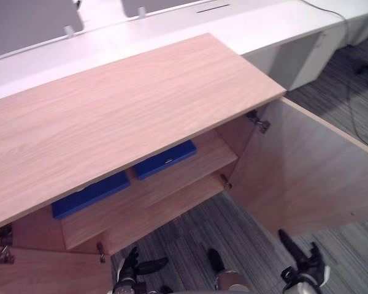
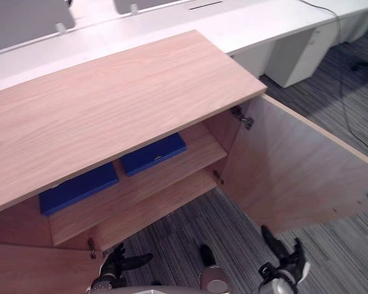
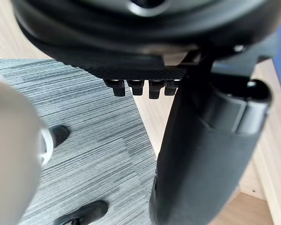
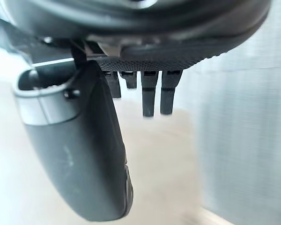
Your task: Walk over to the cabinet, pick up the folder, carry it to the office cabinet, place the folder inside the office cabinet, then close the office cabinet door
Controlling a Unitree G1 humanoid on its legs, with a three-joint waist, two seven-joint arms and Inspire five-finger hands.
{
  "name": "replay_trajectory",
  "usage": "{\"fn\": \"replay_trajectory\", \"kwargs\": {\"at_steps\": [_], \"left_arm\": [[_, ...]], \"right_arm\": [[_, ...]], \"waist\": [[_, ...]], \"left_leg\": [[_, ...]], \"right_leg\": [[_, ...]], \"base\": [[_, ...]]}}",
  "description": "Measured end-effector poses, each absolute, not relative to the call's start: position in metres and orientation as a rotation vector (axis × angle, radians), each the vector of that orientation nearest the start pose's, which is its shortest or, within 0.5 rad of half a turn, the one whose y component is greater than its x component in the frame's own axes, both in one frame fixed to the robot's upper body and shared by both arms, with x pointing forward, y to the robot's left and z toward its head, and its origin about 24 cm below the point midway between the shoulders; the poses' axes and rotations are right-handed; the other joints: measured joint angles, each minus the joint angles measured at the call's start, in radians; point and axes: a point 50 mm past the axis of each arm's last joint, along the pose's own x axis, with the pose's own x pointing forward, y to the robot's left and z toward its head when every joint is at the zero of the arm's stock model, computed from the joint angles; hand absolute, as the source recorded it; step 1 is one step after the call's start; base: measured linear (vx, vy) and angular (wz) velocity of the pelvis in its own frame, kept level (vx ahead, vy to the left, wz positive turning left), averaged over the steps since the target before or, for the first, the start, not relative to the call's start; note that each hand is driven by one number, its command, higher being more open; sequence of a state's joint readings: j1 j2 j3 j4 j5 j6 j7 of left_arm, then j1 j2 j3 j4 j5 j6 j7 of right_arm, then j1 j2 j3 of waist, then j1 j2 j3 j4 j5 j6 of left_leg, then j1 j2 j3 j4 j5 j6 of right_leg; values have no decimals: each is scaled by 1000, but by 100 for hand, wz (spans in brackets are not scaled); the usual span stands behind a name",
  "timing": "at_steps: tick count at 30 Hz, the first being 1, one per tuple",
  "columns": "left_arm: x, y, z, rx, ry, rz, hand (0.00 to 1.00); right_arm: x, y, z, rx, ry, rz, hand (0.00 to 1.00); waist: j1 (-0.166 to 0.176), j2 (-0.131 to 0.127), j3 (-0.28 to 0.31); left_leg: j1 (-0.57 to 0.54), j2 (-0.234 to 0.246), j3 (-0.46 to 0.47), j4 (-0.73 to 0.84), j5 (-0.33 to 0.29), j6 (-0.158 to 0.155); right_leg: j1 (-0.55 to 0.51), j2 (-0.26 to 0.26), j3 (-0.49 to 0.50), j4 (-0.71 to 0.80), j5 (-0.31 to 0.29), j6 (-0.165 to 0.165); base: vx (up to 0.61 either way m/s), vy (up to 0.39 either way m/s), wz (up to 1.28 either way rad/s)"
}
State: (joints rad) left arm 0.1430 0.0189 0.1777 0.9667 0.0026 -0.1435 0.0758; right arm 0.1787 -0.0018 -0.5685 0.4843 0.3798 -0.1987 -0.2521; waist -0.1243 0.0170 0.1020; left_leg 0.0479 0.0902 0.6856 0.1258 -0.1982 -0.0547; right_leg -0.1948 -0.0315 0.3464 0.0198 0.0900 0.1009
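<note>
Look down on a low cabinet of pale wood-grain board [image 1: 122, 116], backed against a long white desk run [image 1: 245, 27] and standing on grey striped carpet [image 1: 245, 226]. Find its broad right door [image 1: 306, 177] swung wide on metal hinges [image 1: 259, 122], the left door [image 1: 43, 272] open too at the lower left. Judge both as standing clear for access to the shelves, the closing step not yet done.

Log a flat blue folder [image 1: 165, 159] toward the right of the upper inner shelf [image 1: 172, 190] and a second flat blue folder [image 1: 92, 195] toward its left. Note them apart from each other, set back under the top and clear of the door swing. Cannot tell which of the two is the task's folder; place it on that shelf either way, in neither hand.

Spot the dark left hand [image 1: 136, 267] low before the cabinet's left half, the dark right hand [image 1: 303, 262] low near the lower outer corner of the right door. Read both as released and empty from the wrist views: left fingers [image 3: 140, 87] straight with thumb apart, right fingers [image 4: 152, 96] the same. Judge the placing as done, the right hand as best sited for pushing its door shut.
</note>
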Motion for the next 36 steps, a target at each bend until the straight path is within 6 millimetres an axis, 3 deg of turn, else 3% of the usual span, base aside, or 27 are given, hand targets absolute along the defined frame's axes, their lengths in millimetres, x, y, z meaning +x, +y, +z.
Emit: {"fn": "replay_trajectory", "kwargs": {"at_steps": [3, 5, 7, 8, 10, 12, 13, 15, 20, 22, 25, 30, 32, 33, 35, 36], "left_arm": [[92, 192, -154, -30, 960, 293, 100], [93, 192, -154, -31, 959, 287, 100], [93, 192, -154, -30, 955, 282, 100], [95, 190, -154, -9, 952, 242, 100], [96, 188, -153, -3, 947, 214, 100], [96, 186, -154, 6, 949, 192, 100], [99, 189, -153, 49, 948, 150, 100], [100, 187, -153, 60, 941, 130, 100], [110, 179, -151, 63, 910, 99, 100], [116, 177, -149, 57, 895, 102, 100], [116, 174, -150, 31, 895, 140, 100], [115, 173, -150, 40, 903, 171, 100], [117, 172, -149, 67, 900, 149, 100], [119, 171, -149, 72, 899, 140, 100], [129, 167, -147, 96, 879, 100, 100], [135, 164, -145, 111, 869, 68, 100]], "right_arm": [[139, -316, -52, 336, 230, -1060, 100], [166, -334, -28, 313, 128, -1035, 100], [186, -342, -13, 313, 67, -1003, 100], [206, -351, 2, 287, 28, -958, 100], [219, -357, 14, 248, 10, -911, 100], [236, -359, 27, 194, -2, -840, 100], [267, -357, 51, 106, -18, -706, 100], [268, -363, 58, 52, -17, -672, 100], [264, -353, 60, 15, -30, -624, 100], [250, -339, 58, 39, -79, -613, 100], [224, -297, 52, 102, -147, -596, 100], [159, -222, 30, 204, -51, -490, 100], [129, -164, 27, 232, 55, -182, 100], [125, -147, 28, 255, 71, -84, 100], [115, -93, 36, 327, 85, 239, 100], [113, -83, 41, 290, 61, 403, 100]], "waist": [[-5, 0, 0], [-17, 2, 5], [-19, 3, 7], [-20, 11, 16], [-19, 21, 26], [-19, 36, 42], [-18, 79, 74], [-20, 98, 84], [-30, 106, 93], [-34, 104, 94], [-59, 99, 98], [-73, 57, 123], [-71, 40, 120], [-68, 37, 118], [-43, 20, 117], [-23, 10, 116]], "left_leg": [[0, 1, 64, 23, -19, -6], [-9, -4, 83, 48, -32, 4], [-13, -3, 83, 63, -47, 5], [-14, -4, 83, 74, -60, 3], [-15, -4, 83, 81, -69, 0], [-21, -4, 82, 89, -79, 0], [-46, -7, 62, 89, -84, 1], [-45, -4, 51, 85, -84, 0], [-53, -1, 20, 86, -85, 1], [-63, 0, 8, 90, -84, 2], [-73, 8, -1, 107, -84, 3], [-63, 50, 13, 164, -100, -1], [-53, 81, 33, 205, -117, -7], [-50, 89, 37, 215, -121, -10], [-38, 104, 38, 236, -125, -12], [-37, 107, 22, 241, -126, -12]], "right_leg": [[-26, 15, 70, -4, 15, 4], [-39, 22, 119, -21, 37, 15], [-42, 25, 147, -40, 51, 18], [-45, 28, 164, -48, 56, 18], [-49, 30, 173, -49, 56, 19], [-56, 31, 182, -54, 59, 21], [-87, 37, 190, -55, 66, 24], [-87, 37, 188, -55, 67, 24], [-88, 36, 186, -58, 77, 33], [-88, 33, 180, -65, 84, 34], [-86, 32, 176, -76, 96, 32], [-60, 57, 185, -75, 111, 23], [-44, 78, 197, -73, 118, 18], [-40, 83, 197, -72, 119, 17], [-25, 93, 196, -65, 121, 16], [-17, 92, 186, -61, 121, 16]], "base": [[-14, 22, -72], [25, 48, -62], [30, 36, -53], [37, 37, -46], [29, 35, -28], [53, 40, -26], [96, 33, -26], [81, 8, -15], [6, -22, 2], [-33, -27, 11], [-30, -32, 5], [-10, -34, -10], [6, -21, -28], [22, -3, -16], [26, 8, 1], [24, 15, 18]]}}
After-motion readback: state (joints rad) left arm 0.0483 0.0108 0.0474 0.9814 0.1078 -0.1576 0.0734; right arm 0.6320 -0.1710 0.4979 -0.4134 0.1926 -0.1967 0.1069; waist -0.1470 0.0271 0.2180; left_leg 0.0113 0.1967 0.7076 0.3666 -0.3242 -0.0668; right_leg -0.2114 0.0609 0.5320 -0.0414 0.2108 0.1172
